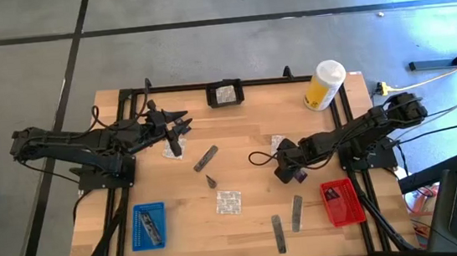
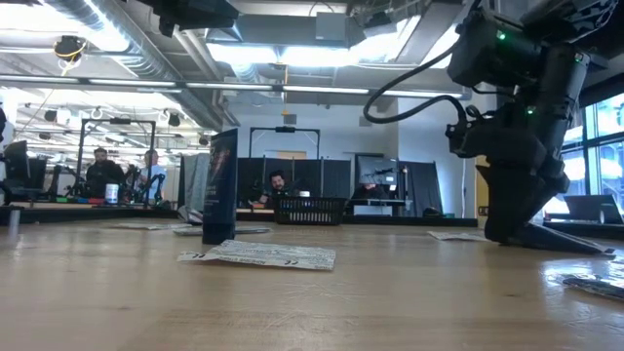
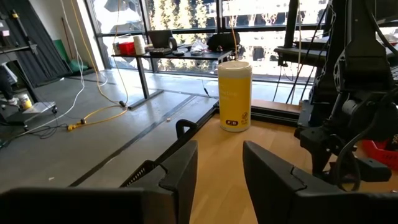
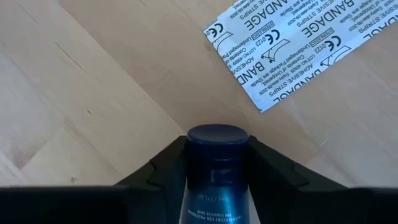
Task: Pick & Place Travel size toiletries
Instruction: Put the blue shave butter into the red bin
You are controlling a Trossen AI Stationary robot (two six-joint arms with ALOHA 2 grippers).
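Right wrist view: dark tube (image 4: 216,180) between right hand (image 4: 217,163) fingers, above table (image 4: 93,93).

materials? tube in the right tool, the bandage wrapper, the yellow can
Tube: looks like glossy dark-blue plastic; smooth rounded cap with a sheen, printed text on the body. It sits between the right tool's fingers.
Bandage wrapper: likely matte paper; flat white strip with printed text, sharp cut edges.
Yellow can: probably plastic or coated card; smooth satin yellow wall, white cap.

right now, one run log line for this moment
right claw: gripping dark tube, low over table | bandage sachet: flat beside | left claw: open, empty, raised
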